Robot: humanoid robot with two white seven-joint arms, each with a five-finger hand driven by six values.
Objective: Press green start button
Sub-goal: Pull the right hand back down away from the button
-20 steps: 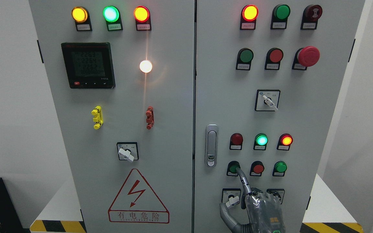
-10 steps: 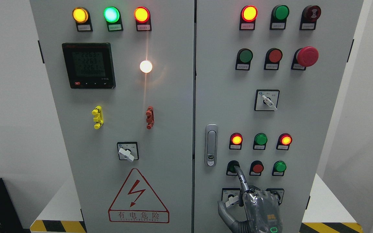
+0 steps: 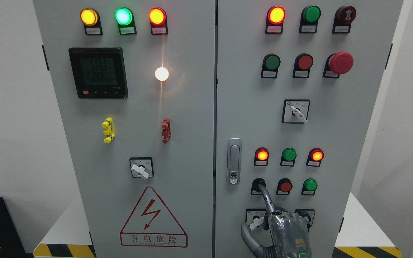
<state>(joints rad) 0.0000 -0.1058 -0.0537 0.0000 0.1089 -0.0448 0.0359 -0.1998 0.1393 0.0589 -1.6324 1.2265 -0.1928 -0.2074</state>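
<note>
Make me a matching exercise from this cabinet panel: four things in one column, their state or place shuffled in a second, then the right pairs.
Things
1. round white lamp
2. red mushroom-head stop button
3. grey robot hand
4. yellow plastic clip

State or place
A. upper right of the right door
B. glowing, on the left door
C. left door, below the black digital meter
D. one finger stretched up to the lower-row button

Pairs: 1-B, 2-A, 3-D, 4-C

Grey cabinet [image 3: 192, 150] bears a meter [image 3: 98, 72] and warning triangle [image 3: 153, 217].
</note>
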